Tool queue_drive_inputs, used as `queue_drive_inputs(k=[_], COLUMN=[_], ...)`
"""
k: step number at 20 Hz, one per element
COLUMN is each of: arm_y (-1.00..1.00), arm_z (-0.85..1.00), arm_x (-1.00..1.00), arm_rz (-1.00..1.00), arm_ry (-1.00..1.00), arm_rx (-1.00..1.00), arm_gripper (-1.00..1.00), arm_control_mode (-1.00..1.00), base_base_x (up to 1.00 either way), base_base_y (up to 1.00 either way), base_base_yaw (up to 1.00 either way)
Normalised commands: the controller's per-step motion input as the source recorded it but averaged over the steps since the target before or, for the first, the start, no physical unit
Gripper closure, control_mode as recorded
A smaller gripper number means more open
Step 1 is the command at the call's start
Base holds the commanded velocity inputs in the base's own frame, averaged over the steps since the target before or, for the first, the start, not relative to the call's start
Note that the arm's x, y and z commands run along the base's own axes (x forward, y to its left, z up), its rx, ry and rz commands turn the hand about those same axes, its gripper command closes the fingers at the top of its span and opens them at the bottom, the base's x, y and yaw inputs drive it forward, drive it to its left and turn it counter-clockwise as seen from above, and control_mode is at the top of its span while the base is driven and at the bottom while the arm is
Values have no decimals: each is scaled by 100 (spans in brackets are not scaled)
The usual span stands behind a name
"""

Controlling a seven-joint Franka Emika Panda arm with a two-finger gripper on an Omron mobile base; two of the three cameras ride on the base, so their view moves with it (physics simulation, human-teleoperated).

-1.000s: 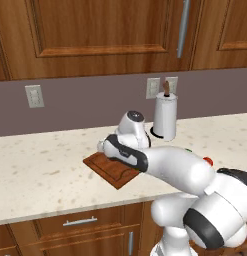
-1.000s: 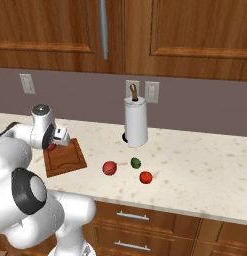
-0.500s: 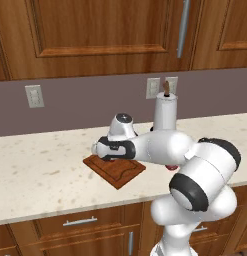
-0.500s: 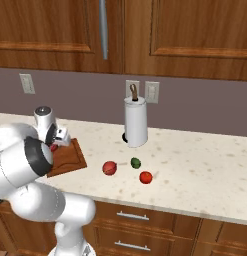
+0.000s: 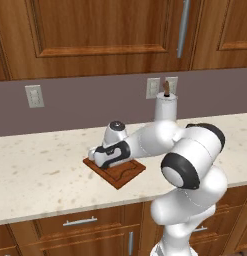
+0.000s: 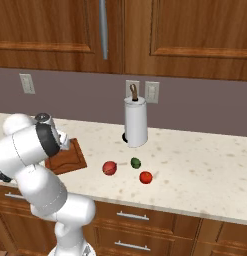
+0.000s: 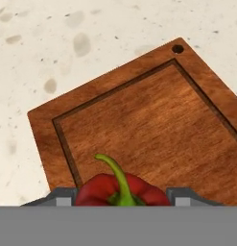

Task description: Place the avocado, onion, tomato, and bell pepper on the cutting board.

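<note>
Hand view: the gripper [image 7: 122,204] holds the red bell pepper [image 7: 121,190] between its fingers, over the cutting board [image 7: 148,125].

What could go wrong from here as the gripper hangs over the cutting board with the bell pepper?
1. The bell pepper sits between the fingers of the gripper near one edge of the cutting board; released there, it may roll off onto the counter.
2. The avocado and tomato lie close together, so a reach for one could nudge the other.
</note>
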Motion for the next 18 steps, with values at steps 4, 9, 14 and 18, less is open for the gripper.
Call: queue_drive_inputs(k=[4, 9, 14, 18], arm_y=[0, 2, 0, 0], arm_z=[-27, -28, -6, 0], arm_x=[26, 10, 1, 0], arm_rz=[0, 0, 0, 0], arm_ry=[4, 4, 1, 0], arm_rx=[0, 0, 0, 0], arm_gripper=[100, -100, -100, -100], arm_control_mode=[-100, -100, -100, -100], base_base_x=[0, 0, 0, 0], base_base_y=[0, 0, 0, 0], base_base_yaw=[0, 0, 0, 0])
